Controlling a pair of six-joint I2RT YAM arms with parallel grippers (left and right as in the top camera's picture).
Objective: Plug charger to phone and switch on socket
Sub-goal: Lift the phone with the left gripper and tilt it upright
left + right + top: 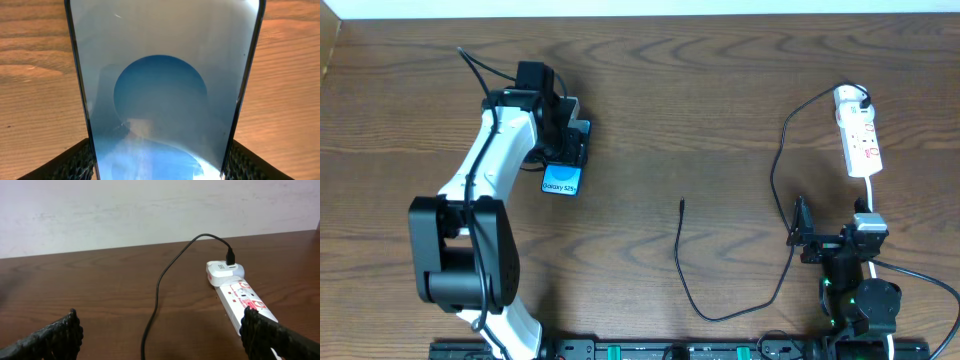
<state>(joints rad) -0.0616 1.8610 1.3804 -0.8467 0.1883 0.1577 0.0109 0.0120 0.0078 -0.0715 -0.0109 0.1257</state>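
Left wrist view: the left gripper (159, 150) clasps the phone (160, 75) across its width. A pad (80, 160) meets each long edge, and most of the screen runs out ahead of the fingers. I cannot tell whether the phone is lifted or lies on the table (670, 100).

The right gripper (160, 325) hangs fully spread and grasps nothing. The socket (245, 297) lies just ahead of it to the right, with the charger (680, 235) already plugged into its far end. The charger's free tip lies well off to that gripper's left, far from the phone.

As I judge it, the step is readying the phone for the tip. Grip firmly but squarely so the phone cannot twist, and keep the fingers clear of the port end, which is not visible here. The right gripper should take the cable just behind the tip, where it will flex least. It should then bring the tip in line with the phone's long axis before pushing.
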